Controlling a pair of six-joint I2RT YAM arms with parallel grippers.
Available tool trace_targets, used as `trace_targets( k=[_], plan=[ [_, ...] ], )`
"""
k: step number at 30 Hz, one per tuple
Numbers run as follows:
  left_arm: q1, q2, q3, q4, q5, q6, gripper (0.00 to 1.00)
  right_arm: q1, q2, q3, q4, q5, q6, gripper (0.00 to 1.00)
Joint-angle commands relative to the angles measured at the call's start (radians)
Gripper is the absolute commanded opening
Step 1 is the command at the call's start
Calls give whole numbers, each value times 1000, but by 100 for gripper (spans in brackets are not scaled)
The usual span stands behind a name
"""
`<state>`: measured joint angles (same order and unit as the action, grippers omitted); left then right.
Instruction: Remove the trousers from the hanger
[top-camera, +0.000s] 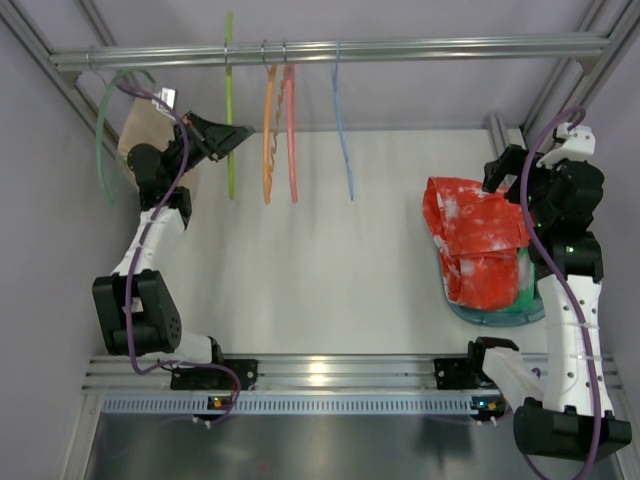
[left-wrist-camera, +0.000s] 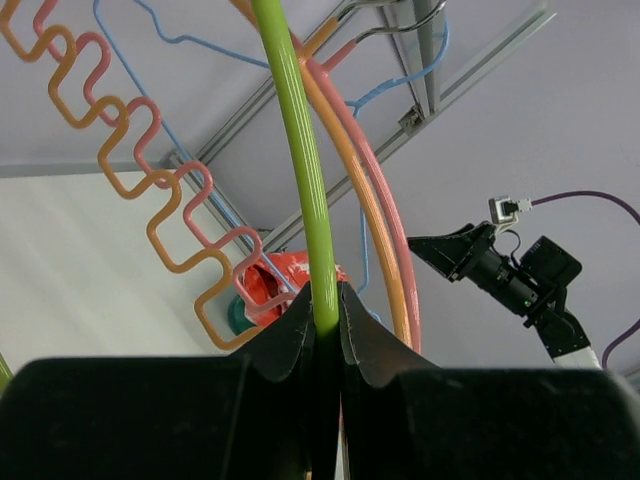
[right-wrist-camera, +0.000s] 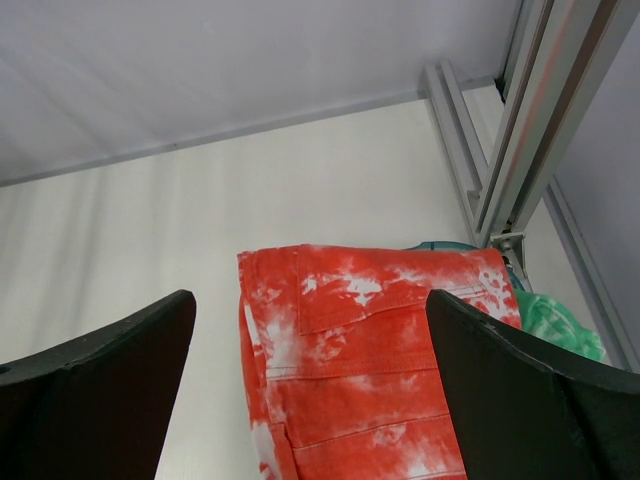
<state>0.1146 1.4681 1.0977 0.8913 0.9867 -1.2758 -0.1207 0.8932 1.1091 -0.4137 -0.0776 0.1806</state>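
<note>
The white table (top-camera: 300, 260) sits under a metal rail (top-camera: 330, 50). We see the trousers (top-camera: 480, 240) lying in a heap on the right, off the hanger (top-camera: 229, 110). Our left gripper (left-wrist-camera: 325, 300) pinches the hanger, the lime-green one on the rail. Our right gripper (right-wrist-camera: 310, 300) hangs wide open over the trousers.

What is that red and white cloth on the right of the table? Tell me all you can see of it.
The trousers are soft red-orange cloth with white splotches, with stitched seams and a pocket showing. They lie folded flat, not hanging, at the right side of the table, resting on a green-and-white cloth and a teal thing beneath. The open right gripper hangs over them, seemingly without touching.
</note>
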Motion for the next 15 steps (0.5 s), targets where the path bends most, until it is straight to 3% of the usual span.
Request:
trace_targets(
  k=[1, 8, 15],
  plan=[
    [-4, -5, -42, -3, -92, -48, 0, -2, -23, 17, 19, -11, 10, 99],
    [-7, -22, -81, -3, -88, -23, 0, -4, -43, -5, 21, -14, 13, 100],
    [-7, 43, 2, -3, -115, -85, 0, -4, -48, -5, 15, -16, 14, 99]
  ],
)
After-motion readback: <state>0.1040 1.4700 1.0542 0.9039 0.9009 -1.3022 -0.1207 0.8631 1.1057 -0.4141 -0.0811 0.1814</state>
